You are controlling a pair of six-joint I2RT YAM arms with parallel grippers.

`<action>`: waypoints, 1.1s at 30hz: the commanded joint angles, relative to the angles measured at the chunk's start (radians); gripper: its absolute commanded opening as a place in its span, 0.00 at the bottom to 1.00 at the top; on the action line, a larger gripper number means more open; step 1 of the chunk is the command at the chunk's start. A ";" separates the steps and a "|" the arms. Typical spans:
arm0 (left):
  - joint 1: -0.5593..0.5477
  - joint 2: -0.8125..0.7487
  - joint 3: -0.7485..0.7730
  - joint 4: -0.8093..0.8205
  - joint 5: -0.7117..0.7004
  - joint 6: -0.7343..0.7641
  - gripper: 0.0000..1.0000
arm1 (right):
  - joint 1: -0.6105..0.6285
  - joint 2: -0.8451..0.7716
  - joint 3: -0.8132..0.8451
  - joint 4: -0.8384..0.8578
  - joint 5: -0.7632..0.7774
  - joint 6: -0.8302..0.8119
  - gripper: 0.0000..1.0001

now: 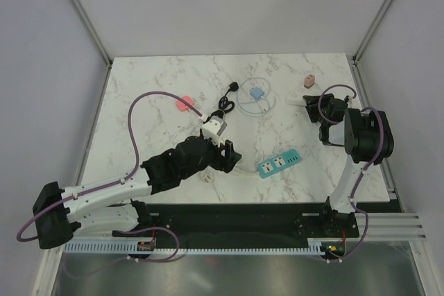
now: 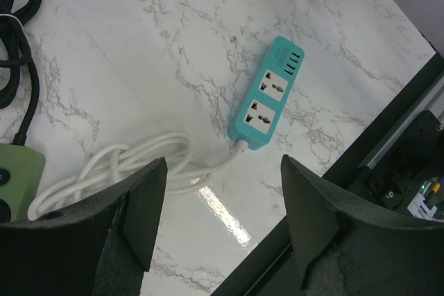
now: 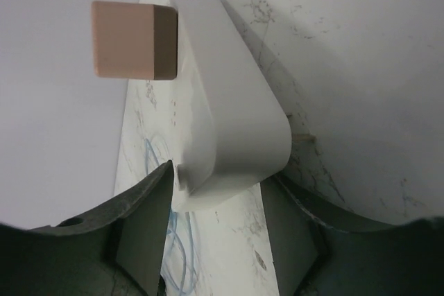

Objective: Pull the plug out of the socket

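From overhead, the small white block just left of the frame's centre is my left wrist camera, not the plug. It sits on the left arm above the gripper.

From my left wrist camera, the left gripper (image 2: 222, 171) is spread wide and holds nothing, with bare marble table (image 2: 139, 53) between its fingers. The socket is cut off at the lower left edge of that frame, partly behind the left finger. A black cable (image 2: 17, 67) runs down the left edge to the green block. A looped white cord (image 2: 139, 164) lies just above the fingertips and leads right to a teal power strip (image 2: 267, 95). Both of the strip's outlets face up with nothing in them.

The right gripper (image 3: 222, 178) is at the right of the overhead frame. Its fingers stand on either side of a rounded white piece (image 3: 229, 102). I cannot tell whether they are pressing on it or only flanking it, nor what the piece is. A pink block (image 3: 132, 39) sits beyond it at the upper left.
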 commanded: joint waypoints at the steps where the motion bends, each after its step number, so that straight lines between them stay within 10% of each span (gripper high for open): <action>1: 0.003 -0.006 0.042 0.039 -0.003 0.032 0.73 | -0.005 0.051 0.013 -0.007 0.046 0.024 0.59; 13: 0.006 0.099 0.177 0.007 0.109 0.044 0.74 | -0.006 0.006 -0.022 -0.045 -0.066 -0.083 0.06; 33: 0.080 0.751 0.815 -0.068 0.238 -0.002 0.79 | -0.012 -0.468 -0.409 -0.413 -0.207 -0.309 0.00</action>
